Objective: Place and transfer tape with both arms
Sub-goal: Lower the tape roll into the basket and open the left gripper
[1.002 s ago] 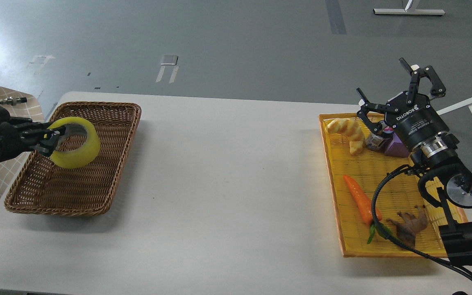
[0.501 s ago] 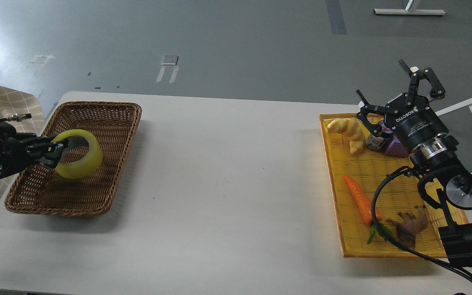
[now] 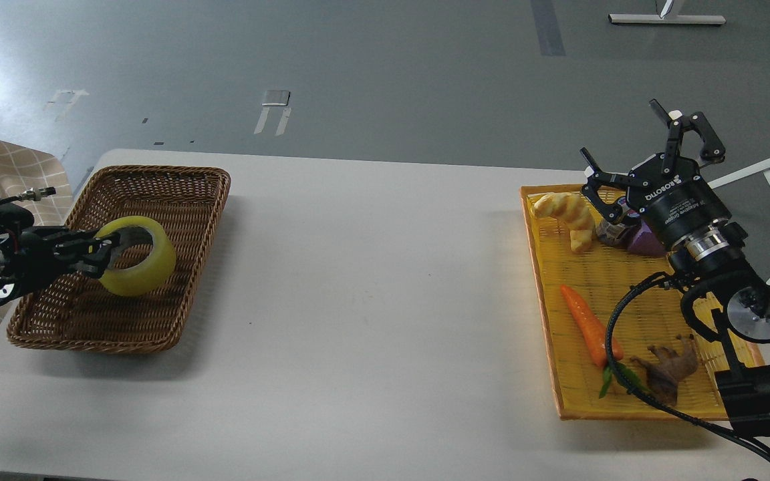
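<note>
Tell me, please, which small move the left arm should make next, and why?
Probably lower a little more, then open. The left gripper grips the tape by its rim, low inside the wicker basket, but whether the roll touches the bottom is unclear.

a single head view looks forward and down from above the near edge of the table (image 3: 371,280), taking in its whole width and the floor (image 3: 385,73) beyond.

Grey floor (image 3: 385,73) with tape marks behind a white table (image 3: 371,300)
</note>
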{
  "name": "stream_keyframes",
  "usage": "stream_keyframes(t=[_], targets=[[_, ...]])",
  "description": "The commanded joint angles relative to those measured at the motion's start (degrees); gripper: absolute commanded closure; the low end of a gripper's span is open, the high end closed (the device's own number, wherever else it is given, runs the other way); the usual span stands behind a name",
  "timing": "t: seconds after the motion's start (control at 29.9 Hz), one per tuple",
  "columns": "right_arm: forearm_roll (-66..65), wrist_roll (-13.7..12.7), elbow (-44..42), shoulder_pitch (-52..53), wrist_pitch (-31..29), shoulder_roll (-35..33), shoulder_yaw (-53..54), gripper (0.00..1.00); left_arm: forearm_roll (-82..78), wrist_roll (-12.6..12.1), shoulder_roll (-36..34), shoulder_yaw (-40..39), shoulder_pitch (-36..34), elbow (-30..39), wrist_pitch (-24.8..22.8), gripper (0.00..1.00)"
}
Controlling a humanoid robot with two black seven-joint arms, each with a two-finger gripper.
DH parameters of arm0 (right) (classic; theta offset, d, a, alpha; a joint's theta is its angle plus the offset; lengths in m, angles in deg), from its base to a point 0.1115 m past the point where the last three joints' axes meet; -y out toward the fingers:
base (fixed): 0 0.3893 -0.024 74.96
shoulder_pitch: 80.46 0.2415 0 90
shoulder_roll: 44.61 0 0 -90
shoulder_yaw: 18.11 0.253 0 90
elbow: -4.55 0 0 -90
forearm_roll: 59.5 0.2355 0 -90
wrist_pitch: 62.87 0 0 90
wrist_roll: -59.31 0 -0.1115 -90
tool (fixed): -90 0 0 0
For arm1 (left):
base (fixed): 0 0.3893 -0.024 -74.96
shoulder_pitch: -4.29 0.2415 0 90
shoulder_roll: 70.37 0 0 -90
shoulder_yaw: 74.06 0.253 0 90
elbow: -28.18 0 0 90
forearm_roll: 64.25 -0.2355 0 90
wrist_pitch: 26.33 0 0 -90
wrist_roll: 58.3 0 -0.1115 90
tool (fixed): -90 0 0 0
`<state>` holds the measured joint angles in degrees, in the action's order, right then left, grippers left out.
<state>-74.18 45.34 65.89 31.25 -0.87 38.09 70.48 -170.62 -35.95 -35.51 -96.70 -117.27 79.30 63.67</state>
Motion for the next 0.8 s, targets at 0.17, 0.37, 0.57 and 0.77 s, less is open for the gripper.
stream_keyframes(t=[0.17,0.37,0.57,0.77], targets=[[0.00,-0.01,0.00,0.09,0.00,0.01,0.00,0.00,0.28,0.07,1.97,-0.04,0.36,-2.86,0.09,1.00],[0.00,-0.01,-0.09,0.09,0.00,0.01,0.00,0.00,2.13,-0.37,1.97,-0.04,0.27,-2.95,0.17,0.56],[0.00,-0.01,0.00,0.09,0.00,0.01,0.09,0.00,2.83,-0.37,1.79,-0.04,0.36,-2.95,0.70,0.42],[0.00,-0.01,0.00,0.09,0.00,-0.08,0.09,0.00,4.31,-0.02,1.71,-0.39,0.10,-2.95,1.75,0.22]])
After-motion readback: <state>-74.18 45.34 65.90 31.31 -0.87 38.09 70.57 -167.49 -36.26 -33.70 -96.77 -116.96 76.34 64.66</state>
